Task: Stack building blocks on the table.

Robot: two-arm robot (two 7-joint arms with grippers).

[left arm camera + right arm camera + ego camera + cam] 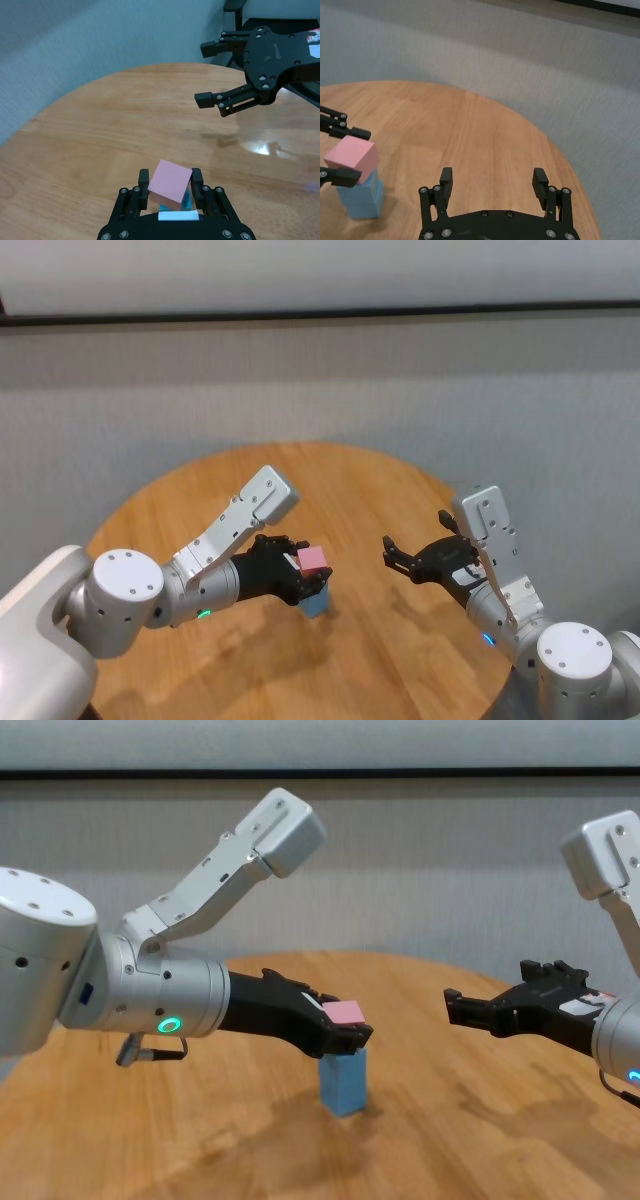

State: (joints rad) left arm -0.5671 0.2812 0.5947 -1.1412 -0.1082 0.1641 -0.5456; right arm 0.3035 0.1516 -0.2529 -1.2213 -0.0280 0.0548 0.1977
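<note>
A pink building block (313,560) rests on a light blue column (315,602) of building blocks near the middle of the table (350,480), turned slightly askew to it. My left gripper (170,182) is opening around the pink block (171,181), one finger on each side. The blue column (343,1082) stands upright under it, mostly hidden in the left wrist view. To the right, my right gripper (392,552) hovers above the table with its jaws wide open and nothing between them, pointing at the stack from a short distance away.
The round wooden table ends close behind the stack at a grey wall (320,380). Bare wood (450,1120) lies between the stack and the right gripper (485,985) and toward the near edge.
</note>
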